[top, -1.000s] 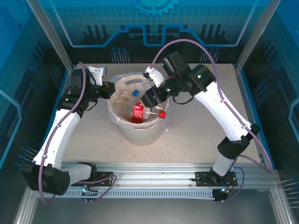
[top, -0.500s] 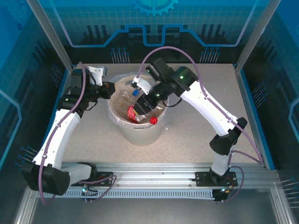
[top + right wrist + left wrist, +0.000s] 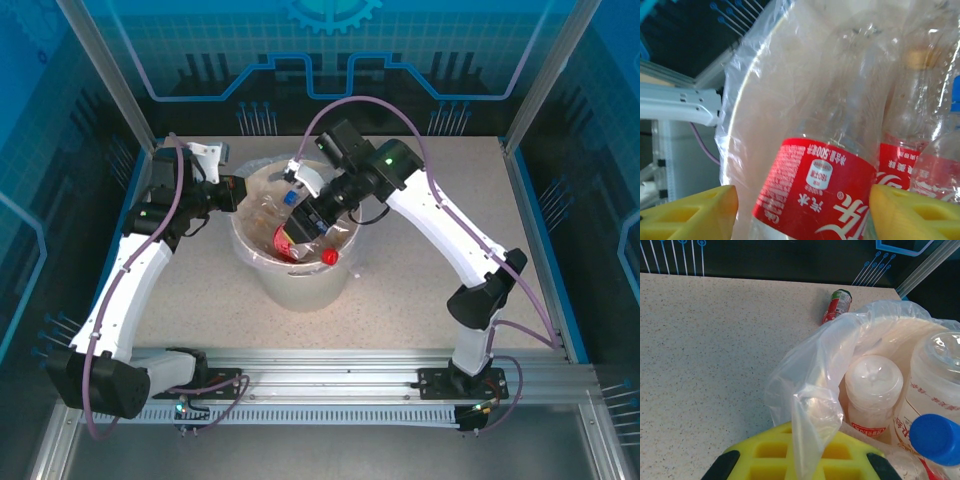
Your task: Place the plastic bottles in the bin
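The cream-white bin [image 3: 300, 285] stands mid-table with a clear bag liner [image 3: 815, 390]. My left gripper [image 3: 238, 192] is at its left rim, shut on a fold of the liner [image 3: 799, 450]. My right gripper [image 3: 310, 225] reaches into the bin from the right. Its yellow fingers stand open around a clear bottle with a red label [image 3: 815, 190]; a gap shows at the left finger [image 3: 700, 210]. That bottle's red cap [image 3: 328, 256] rests near the front rim. Inside the bin lie more bottles, one base up [image 3: 873, 385], one blue-capped [image 3: 937, 437].
A small bottle with a red label and green top [image 3: 837, 305] lies on the table beyond the bin, near the back edge. The speckled table [image 3: 400, 290] is bounded by a blue-walled frame, with a rail [image 3: 330, 365] along the front.
My right arm swung left and down over the bin, carrying the red-label bottle in. Its jaws have since widened around the bottle. The left arm has stayed put on the liner.
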`<state>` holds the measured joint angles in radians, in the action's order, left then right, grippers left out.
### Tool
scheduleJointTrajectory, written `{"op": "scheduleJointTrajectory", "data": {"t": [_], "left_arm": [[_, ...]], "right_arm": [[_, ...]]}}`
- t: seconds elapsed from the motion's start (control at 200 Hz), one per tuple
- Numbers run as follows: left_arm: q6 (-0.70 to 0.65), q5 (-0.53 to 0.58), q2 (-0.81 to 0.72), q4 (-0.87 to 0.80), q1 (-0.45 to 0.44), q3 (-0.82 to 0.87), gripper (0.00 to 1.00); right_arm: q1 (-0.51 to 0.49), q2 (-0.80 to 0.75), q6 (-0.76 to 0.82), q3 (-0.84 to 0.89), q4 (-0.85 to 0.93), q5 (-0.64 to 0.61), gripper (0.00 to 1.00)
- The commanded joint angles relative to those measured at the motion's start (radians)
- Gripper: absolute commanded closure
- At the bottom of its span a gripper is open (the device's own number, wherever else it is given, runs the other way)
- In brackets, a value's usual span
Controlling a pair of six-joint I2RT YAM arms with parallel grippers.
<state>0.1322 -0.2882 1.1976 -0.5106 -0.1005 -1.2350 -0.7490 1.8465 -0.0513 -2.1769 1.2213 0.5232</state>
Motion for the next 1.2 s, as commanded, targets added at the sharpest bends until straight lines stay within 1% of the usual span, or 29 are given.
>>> {"op": "scheduleJointTrajectory", "data": {"t": [0.0,0.155,0.295,0.455,0.58,0.69,0.755,0.876,1.006,1.041,1.196], "left_arm": [[0.017,0.002,0.006,-0.057,-0.002,0.025,1.00],[0.016,0.003,0.004,-0.056,0.001,0.025,1.00],[0.016,0.000,0.004,-0.056,0.004,0.025,1.00],[0.018,-0.005,0.005,-0.056,0.005,0.025,1.00],[0.018,-0.007,0.005,-0.055,0.006,0.025,1.00],[0.018,-0.009,0.006,-0.054,0.006,0.025,1.00],[0.019,-0.012,0.007,-0.054,0.006,0.024,1.00],[0.020,-0.013,0.008,-0.052,0.007,0.026,1.00],[0.021,-0.015,0.008,-0.051,0.006,0.026,1.00],[0.020,-0.014,0.008,-0.051,0.006,0.026,1.00],[0.016,-0.015,0.008,-0.054,0.007,0.026,1.00]], "right_arm": [[0.051,-0.042,-0.044,0.015,-0.102,0.047,0.27],[0.093,-0.124,-0.099,0.088,-0.240,0.018,0.24],[0.150,-0.236,-0.173,0.218,-0.408,-0.002,0.23],[0.267,-0.361,-0.278,0.409,-0.595,-0.033,0.21],[0.381,-0.398,-0.330,0.532,-0.631,-0.153,0.20],[0.455,-0.393,-0.370,0.626,-0.664,-0.250,0.19],[0.477,-0.377,-0.386,0.671,-0.694,-0.304,0.18],[0.515,-0.326,-0.459,0.748,-0.795,-0.358,0.16],[0.526,-0.239,-0.548,0.802,-0.904,-0.437,0.14],[0.526,-0.217,-0.575,0.816,-0.935,-0.453,0.12],[0.515,-0.098,-0.654,0.842,-1.061,-0.540,0.08]]}}
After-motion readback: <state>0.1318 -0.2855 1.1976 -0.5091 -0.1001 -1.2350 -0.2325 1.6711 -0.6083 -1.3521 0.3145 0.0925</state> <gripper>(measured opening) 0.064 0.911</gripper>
